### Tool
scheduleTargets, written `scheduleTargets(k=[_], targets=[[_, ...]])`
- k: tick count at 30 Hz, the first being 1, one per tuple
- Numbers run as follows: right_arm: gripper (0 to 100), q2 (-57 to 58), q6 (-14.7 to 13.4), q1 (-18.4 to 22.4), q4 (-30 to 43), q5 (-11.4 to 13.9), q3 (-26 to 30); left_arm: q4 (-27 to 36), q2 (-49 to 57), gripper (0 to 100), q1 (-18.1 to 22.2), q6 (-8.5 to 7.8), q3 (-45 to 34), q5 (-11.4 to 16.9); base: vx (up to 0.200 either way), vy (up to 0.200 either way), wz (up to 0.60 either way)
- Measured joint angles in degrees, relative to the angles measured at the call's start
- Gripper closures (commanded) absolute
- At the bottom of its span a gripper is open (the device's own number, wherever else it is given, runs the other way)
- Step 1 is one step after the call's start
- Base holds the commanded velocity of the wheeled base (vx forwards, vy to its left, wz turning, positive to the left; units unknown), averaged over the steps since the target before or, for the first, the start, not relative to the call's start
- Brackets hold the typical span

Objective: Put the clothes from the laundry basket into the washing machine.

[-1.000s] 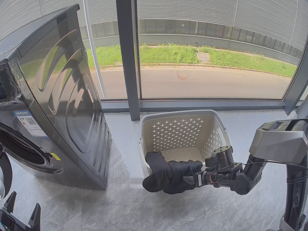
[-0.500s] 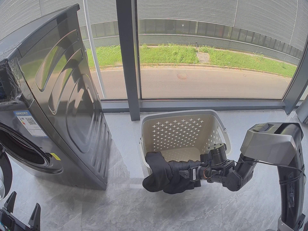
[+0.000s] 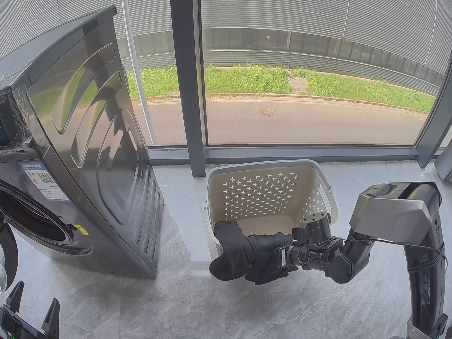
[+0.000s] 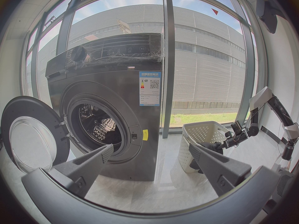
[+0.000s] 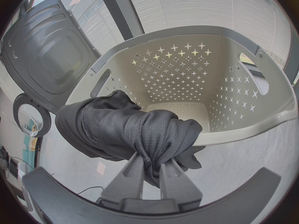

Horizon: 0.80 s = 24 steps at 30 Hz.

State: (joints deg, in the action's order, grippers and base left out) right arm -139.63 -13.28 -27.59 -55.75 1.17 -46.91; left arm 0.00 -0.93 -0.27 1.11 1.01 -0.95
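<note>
"Dark garment (image 3: 245, 257): how is it entered?" the first clerk asks.

"After the larger lots," the second replies. "Washing machine (image 3: 94, 142): grey, standing on the floor (image 3: 188, 302) at the robot's left, round door (image 4: 31, 134) swung open, drum exposed. Laundry basket (image 3: 254, 189): pale, perforated, on the floor by the window, apart from the machine and to its right. Garment: bunched over the basket's near rim, part of it hanging down the outside. Right gripper (image 5: 152, 161): level with that rim, jaws closed to a narrow slit on a twisted fold at one end of the garment. Left gripper (image 4: 150, 147): raised, facing the machine's front, jaws spread wide with nothing between them."

"Hazards on file?"

"Three, all by estimate. The hold is on a thin fold only, so the cloth could slide out once its full weight hangs free. The bulk lies across the rim, so a sideways pull might catch there and drag or tip the light basket. The loose end hangs low, so on the way to the drum it may sweep the floor or snag on the door."

"Tally?"

"Washing machine, one. Door, one. Basket, one. Garment, one counted. Grippers, two."
</note>
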Motion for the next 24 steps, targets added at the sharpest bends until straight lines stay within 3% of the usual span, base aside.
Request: scheduleTargets(k=[24], targets=[[100, 25.3, 0.2, -0.4, -3.8, -0.2, 14.7, 0.0, 0.0, 0, 0.0, 0.0, 0.0, 0.0, 0.0, 0.0, 0.0]])
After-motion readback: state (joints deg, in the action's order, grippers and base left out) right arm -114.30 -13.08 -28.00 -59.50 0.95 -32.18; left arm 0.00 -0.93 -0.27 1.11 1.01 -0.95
